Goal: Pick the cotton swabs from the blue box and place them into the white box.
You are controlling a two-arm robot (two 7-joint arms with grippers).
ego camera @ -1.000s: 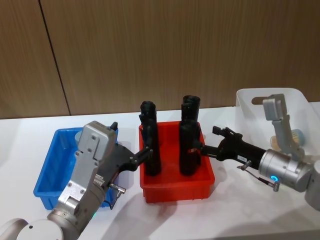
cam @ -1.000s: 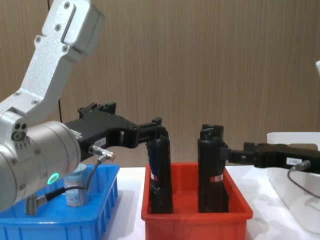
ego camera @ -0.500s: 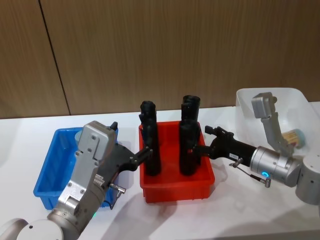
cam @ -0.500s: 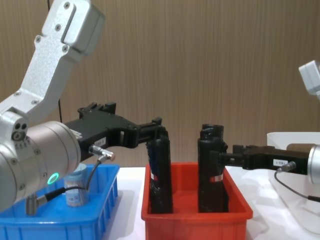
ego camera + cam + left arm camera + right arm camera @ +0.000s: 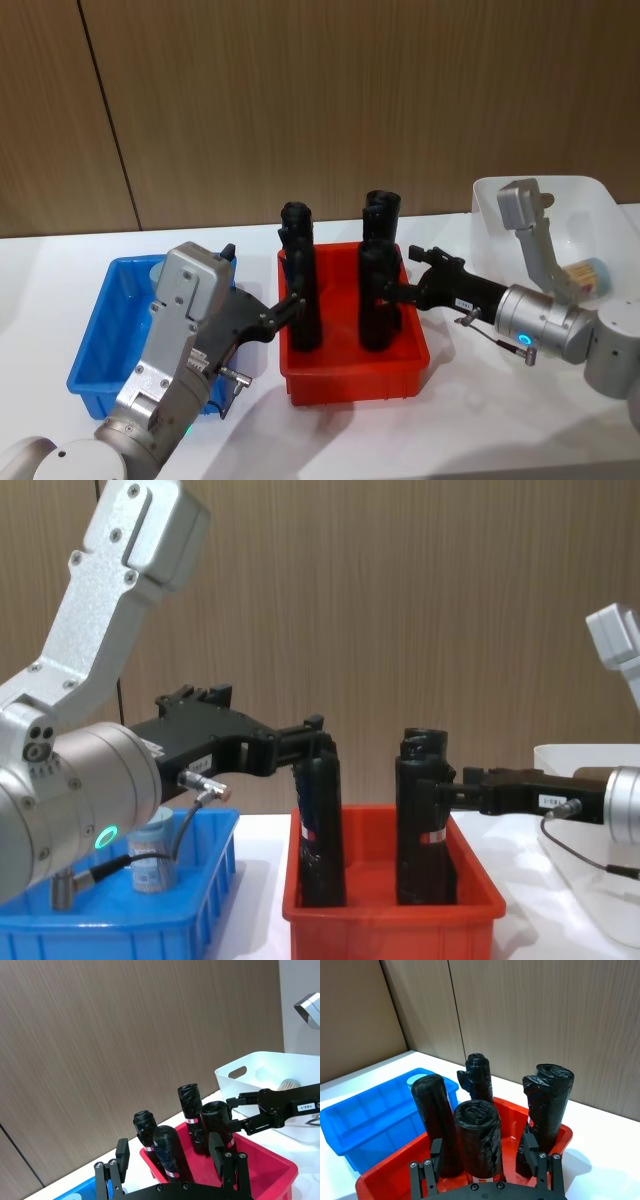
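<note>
One cotton swabs jar stands at the back of the blue box, partly behind my left arm. A second swab jar lies in the white box. My left gripper is open, held above the gap between the blue box and the red bin, its tips by a black roll. The right gripper is open and empty, reaching over the red bin's right side.
A red bin sits between the two boxes and holds several tall black rolls standing upright. Both grippers point at these rolls from either side. A wooden wall runs behind the white table.
The right gripper has moved a little left, still over the red bin's right edge next to a black roll. The left arm has stayed still.
</note>
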